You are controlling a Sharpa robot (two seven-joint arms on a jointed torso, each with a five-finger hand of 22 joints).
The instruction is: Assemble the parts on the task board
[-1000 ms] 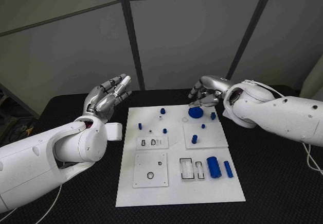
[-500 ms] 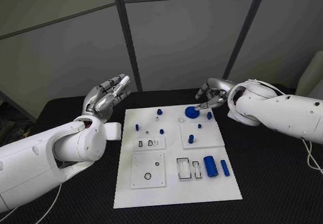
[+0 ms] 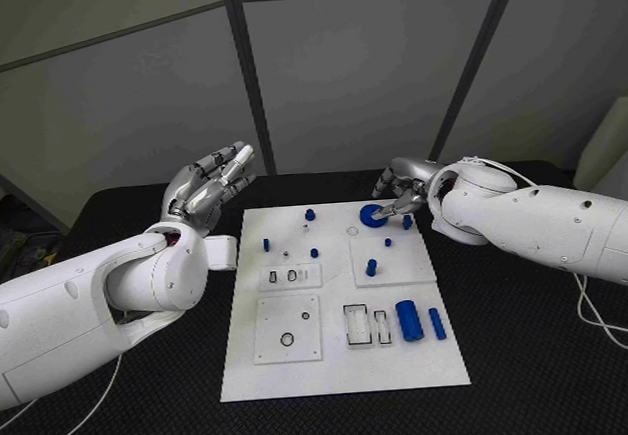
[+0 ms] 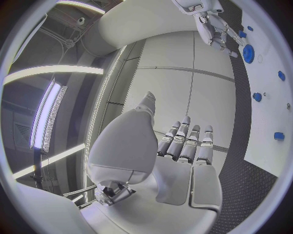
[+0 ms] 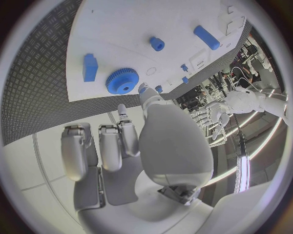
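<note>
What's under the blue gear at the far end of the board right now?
The blue gear lies flat on the white task board, right hand fingertips beside it. Whether a peg or hole sits beneath is hidden by the gear itself.

right hand point(image 3: 395, 194): drawing in over the far end of the task board point(image 3: 346, 361), nearer the blue gear point(image 3: 373, 214) than a second ago | fingertips now just beside the blue gear's far rim, contact not clear | blue gear: sitting in the same place on the board as at first, though the camera is shifting
</note>
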